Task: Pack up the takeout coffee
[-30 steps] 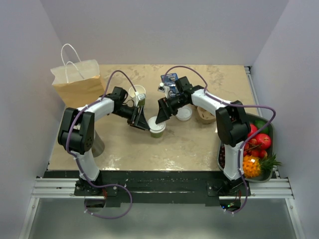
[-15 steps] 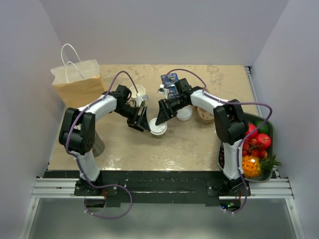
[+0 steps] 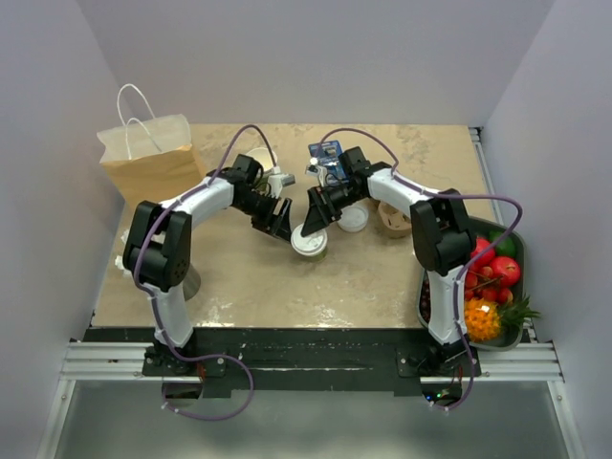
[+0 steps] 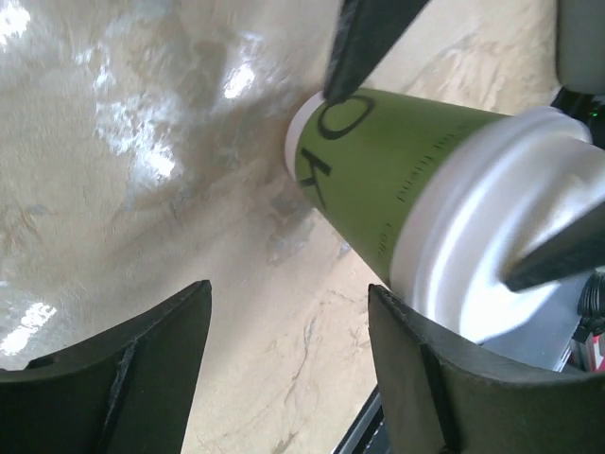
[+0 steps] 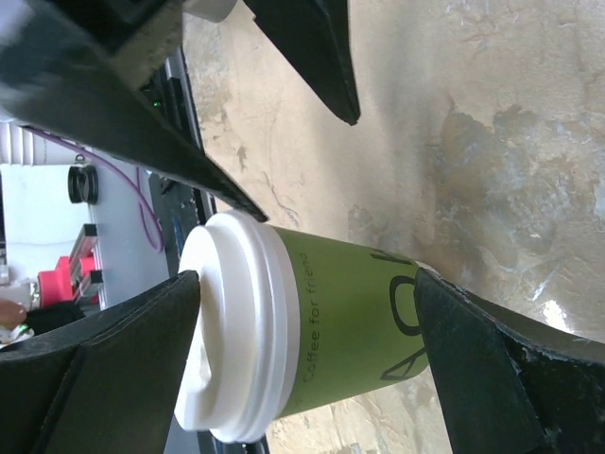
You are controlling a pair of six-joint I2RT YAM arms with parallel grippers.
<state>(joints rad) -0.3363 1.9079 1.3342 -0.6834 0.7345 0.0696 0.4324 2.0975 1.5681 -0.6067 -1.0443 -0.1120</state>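
Observation:
The takeout coffee, an olive-green paper cup with a white plastic lid, stands upright in the middle of the table. In the right wrist view the takeout coffee shows between the two fingers of my right gripper, which is open, one finger by the lid and one by the base. From above, my right gripper tilts down just behind the cup. My left gripper is open and empty, just left of the cup. In the left wrist view the cup is up and to the right of my left gripper.
A brown paper bag with white handles stands at the back left. A lidless green-and-cream cup sits behind my left arm. A blue packet, a white lid and a brown holder lie nearby. A fruit tray is at the right.
My left gripper has moved a little and is still close beside the cup. The white lid is still partly hidden from above. My right gripper has stayed over the cup.

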